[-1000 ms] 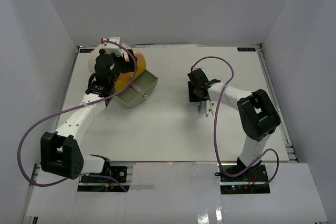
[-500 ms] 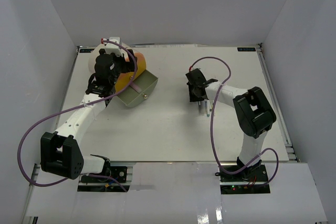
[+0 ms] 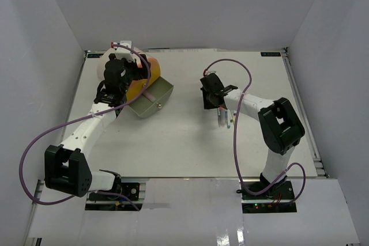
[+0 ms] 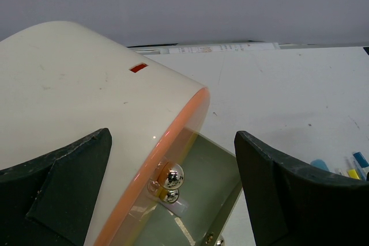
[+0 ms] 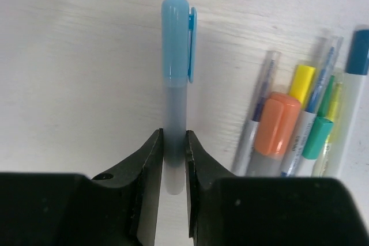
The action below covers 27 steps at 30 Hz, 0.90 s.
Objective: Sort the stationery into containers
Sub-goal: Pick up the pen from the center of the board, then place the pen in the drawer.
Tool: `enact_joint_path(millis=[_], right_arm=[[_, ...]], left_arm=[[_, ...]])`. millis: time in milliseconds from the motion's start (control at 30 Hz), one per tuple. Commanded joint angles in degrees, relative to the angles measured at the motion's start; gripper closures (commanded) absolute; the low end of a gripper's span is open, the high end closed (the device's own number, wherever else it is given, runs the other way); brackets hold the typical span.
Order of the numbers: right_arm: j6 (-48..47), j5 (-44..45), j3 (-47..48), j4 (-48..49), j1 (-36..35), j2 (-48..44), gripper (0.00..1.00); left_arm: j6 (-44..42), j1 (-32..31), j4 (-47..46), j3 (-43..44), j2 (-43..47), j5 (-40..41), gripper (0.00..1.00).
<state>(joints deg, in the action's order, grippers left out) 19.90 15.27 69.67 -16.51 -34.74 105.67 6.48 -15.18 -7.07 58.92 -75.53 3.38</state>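
Right of the organizer, top view: the right gripper has shifted slightly toward the far edge of the table since 1 second ago. It sits at the stationery cluster. The left gripper hangs over the organizer beside the pulled-out drawer. White walls enclose the table, and bare surface separates the organizer from the cluster.

Left wrist view: the jaws stand wide with nothing gripped, above the organizer's rim and a brass knob.

Right wrist view: 2 fingers now clamp the blue pen, apart from the other pens.
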Motion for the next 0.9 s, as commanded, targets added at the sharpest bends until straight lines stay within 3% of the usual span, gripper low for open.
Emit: enact_joint_path(millis=[0,233,467,700,867], right_arm=[[1.80,-0.85,4.51,3.23,-3.57,-5.99,0.92],[11.80,-7.43,11.61,9.29,-8.06,-5.48,0.92],[20.25,-12.89,19.26,15.62,-11.66,1.38,0.88],[25.71,-14.48,21.47,20.73,-12.28,6.13,0.86],[27.03,-16.93,23.23,22.75,-12.54,9.29,0.79]], left_arm=[[0.99,-0.20,3.82,1.20,0.91,-2.23,0.02],[1.17,-0.20,3.82,1.11,1.08,-2.23,0.02],[1.08,-0.11,3.82,1.11,1.35,-1.88,0.02],[0.99,-0.03,3.73,1.11,1.61,-1.88,0.02],[0.99,-0.03,3.64,0.94,1.70,-1.97,0.02]])
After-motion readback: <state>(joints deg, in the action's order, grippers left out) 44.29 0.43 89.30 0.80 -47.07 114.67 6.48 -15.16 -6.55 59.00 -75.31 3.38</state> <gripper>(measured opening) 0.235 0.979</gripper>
